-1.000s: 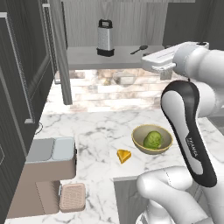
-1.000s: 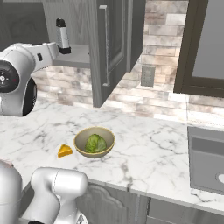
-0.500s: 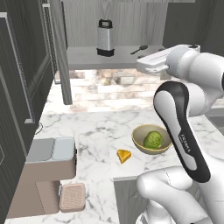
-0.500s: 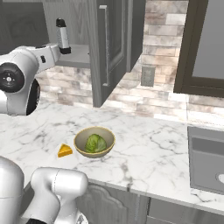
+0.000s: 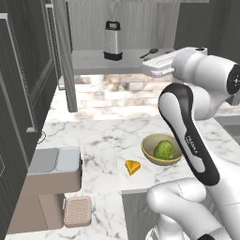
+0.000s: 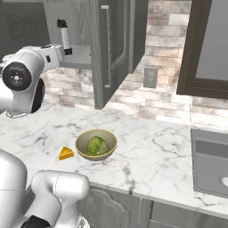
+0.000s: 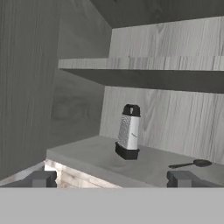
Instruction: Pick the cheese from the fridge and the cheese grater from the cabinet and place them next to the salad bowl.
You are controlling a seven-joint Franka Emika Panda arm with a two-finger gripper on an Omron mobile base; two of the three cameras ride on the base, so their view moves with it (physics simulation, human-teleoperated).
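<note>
While the cheese (image 5: pixel 133 167) already lay on the tabletop (image 5: pixel 103 140) beside the salad bowl (image 5: pixel 162 149), the arm had swung toward the cabinet (image 7: pixel 166 109), gripper (image 7: pixel 111 178) jaws apart, cheese grater (image 7: pixel 128 131) upright on the shelf, ungrasped.

Two base views from behind the arm, left and right, looking down over the same counter (image 5: pixel 98 136), hand view close, facing into the cabinet (image 7: pixel 175 74)

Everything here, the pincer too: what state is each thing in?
Grater: upright on the cabinet floor, untouched.
Cabinet: door open.
Cheese: on the counter, beside the bowl.
Bowl: upright, lettuce inside.
Pincer: open, empty, facing the grater.
Spoon: lying flat near the grater.
</note>
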